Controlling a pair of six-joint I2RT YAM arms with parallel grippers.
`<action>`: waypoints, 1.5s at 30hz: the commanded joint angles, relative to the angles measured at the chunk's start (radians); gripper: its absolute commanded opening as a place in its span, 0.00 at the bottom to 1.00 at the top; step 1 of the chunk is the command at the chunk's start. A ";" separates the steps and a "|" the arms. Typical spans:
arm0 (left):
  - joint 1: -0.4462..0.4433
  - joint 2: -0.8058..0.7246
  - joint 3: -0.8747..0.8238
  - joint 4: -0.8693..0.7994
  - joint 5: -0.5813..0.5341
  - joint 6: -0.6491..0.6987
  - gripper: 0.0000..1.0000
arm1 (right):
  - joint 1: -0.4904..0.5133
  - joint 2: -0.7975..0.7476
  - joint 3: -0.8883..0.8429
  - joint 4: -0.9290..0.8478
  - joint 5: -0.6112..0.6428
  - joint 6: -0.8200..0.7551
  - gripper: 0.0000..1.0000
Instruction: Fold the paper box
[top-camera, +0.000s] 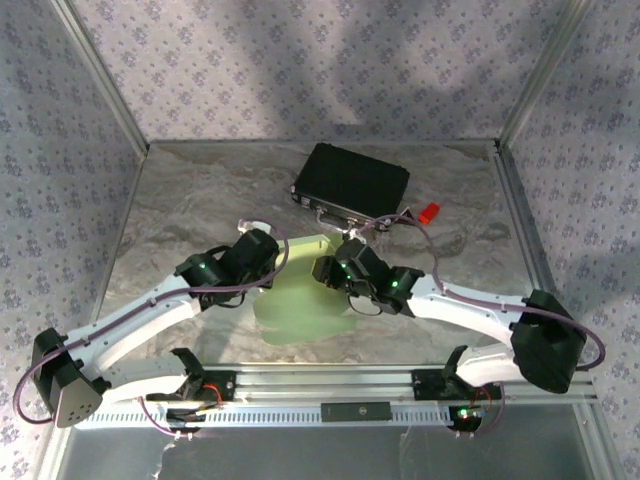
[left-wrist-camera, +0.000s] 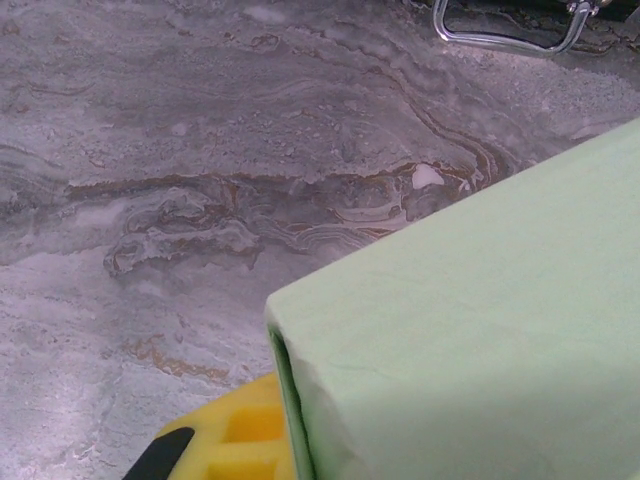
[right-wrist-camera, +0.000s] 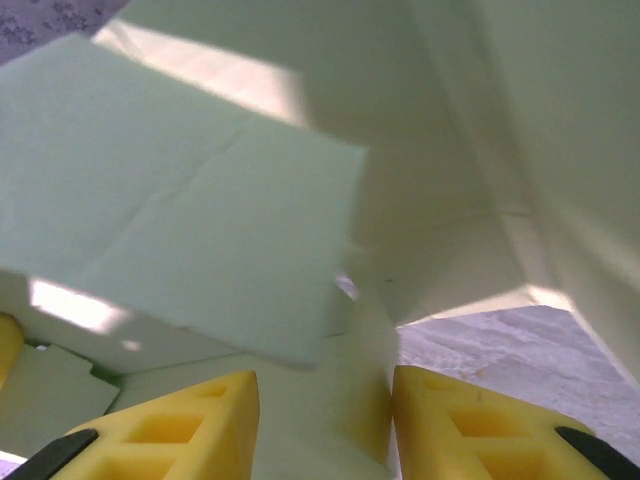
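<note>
The paper box (top-camera: 300, 310) sits near the middle of the marbled tabletop (top-camera: 200, 200), somewhat toward its near edge, between the 2 arms. It is pale green card, partly raised: a flat panel spreads toward the near edge and walls stand up at its far side.

The left tool (top-camera: 272, 258) is at the box's left far corner. In the left wrist view a broad green panel (left-wrist-camera: 470, 330) covers the lower right, and its folded edge runs down right beside 1 yellow finger (left-wrist-camera: 235, 440); the other finger is hidden under the card. This tool is clenched on the thin card of the box.

The right tool (top-camera: 325, 270) is at the box's far right side, just beside the left tool. In the right wrist view its 2 yellow fingers (right-wrist-camera: 170, 435) are partly closed, with pale card in the gap between them. A loose flap (right-wrist-camera: 200, 220) hangs tilted above the left finger, and inner walls of the box rise on the right.

A black case (top-camera: 350, 180) lies toward the far edge, apart from the box, its metal handle (left-wrist-camera: 497, 41) facing the arms. A small red object (top-camera: 429, 213) lies just beside the case's right end.
</note>
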 joint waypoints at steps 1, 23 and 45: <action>-0.006 -0.004 0.042 0.019 -0.010 0.008 0.00 | 0.028 0.020 0.062 -0.005 0.002 -0.041 0.41; 0.004 -0.018 0.040 0.000 -0.005 0.032 0.00 | 0.059 -0.157 0.155 -0.186 0.066 -0.281 0.46; 0.359 -0.034 0.137 -0.071 0.650 0.225 0.00 | -0.686 -0.201 -0.146 0.369 -1.100 -0.370 0.33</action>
